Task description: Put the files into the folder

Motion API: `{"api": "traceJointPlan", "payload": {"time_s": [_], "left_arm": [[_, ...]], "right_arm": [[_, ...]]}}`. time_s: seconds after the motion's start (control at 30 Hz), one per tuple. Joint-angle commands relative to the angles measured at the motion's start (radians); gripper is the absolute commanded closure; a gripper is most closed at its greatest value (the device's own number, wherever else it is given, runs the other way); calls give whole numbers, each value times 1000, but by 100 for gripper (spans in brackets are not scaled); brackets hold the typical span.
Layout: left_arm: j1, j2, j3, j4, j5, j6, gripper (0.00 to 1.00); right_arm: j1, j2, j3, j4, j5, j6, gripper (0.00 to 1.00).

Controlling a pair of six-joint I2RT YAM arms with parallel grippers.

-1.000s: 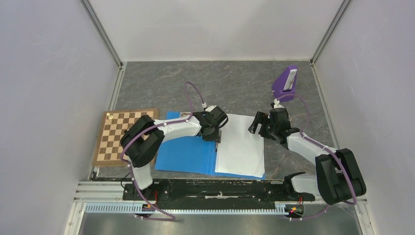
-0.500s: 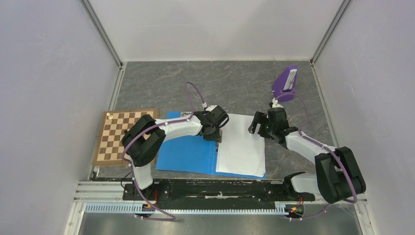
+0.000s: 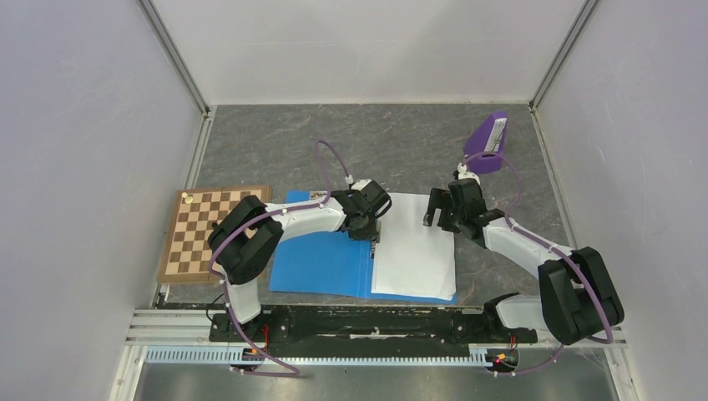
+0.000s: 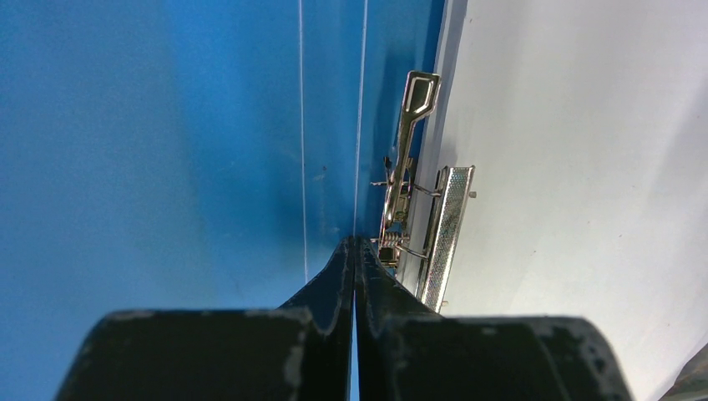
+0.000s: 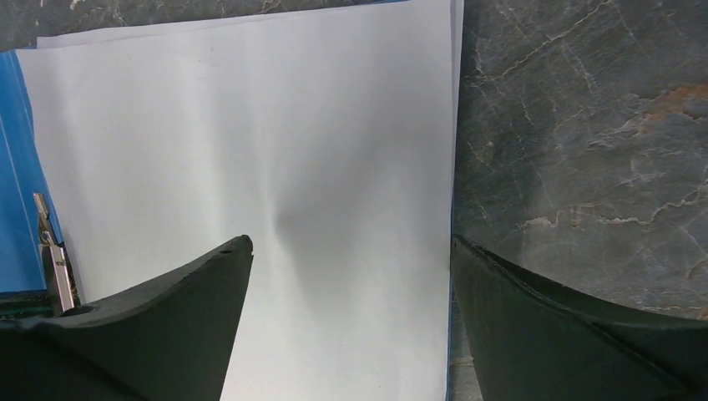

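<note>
Looking down from above, you see the folder (image 3: 321,266) lying open and flat on the stone tabletop (image 3: 401,150), just right of the chessboard (image 3: 209,234). The files (image 3: 413,251) rest as a white stack on the folder's right leaf, touching the spine crease, with a strip of blue showing along their near edge. The stack's long axis runs from near to far, roughly parallel to the spine, and its far corner tips slightly away from square. The right-wrist view shows at least two sheets fanned a little at the far edge.

Your left gripper (image 4: 354,251) is clenched with its jaws pressed together, holding nothing, its tip down on the blue plastic beside the metal clip (image 4: 409,175). The clip's lever sits along the sheets' spine-side edge; I cannot tell whether it bears on the paper. Your right gripper (image 5: 351,259) is spread wide, one finger over the paper and the other beyond its right edge, above the stone. It grasps nothing.

Judge the sheets as very light, limp and slick against the plastic. They will likely skate or buckle if pushed from one edge, and a faint crease already shows near the stack's middle. I would press flat with a pad to slide them, rather than pinch. The folder's cover is thin and springy, so take it at its free outer edge, on the chessboard side, when you close it.
</note>
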Motion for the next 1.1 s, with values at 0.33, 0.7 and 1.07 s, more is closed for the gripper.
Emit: {"api": "traceJointPlan", "payload": {"time_s": [0.33,0.7,1.07], "left_arm": [[-13,24,-5,46,6,-60,98],[-13,31,-7,46,5,-68,98],[-13,31,-14,46,2,-70,98]], "right_arm": [[-13,2,15,-29,55,-27,5],[-23,-116,-89,-53,-50,13,4],[-19,-191,-182,-47,-92,45,4]]}}
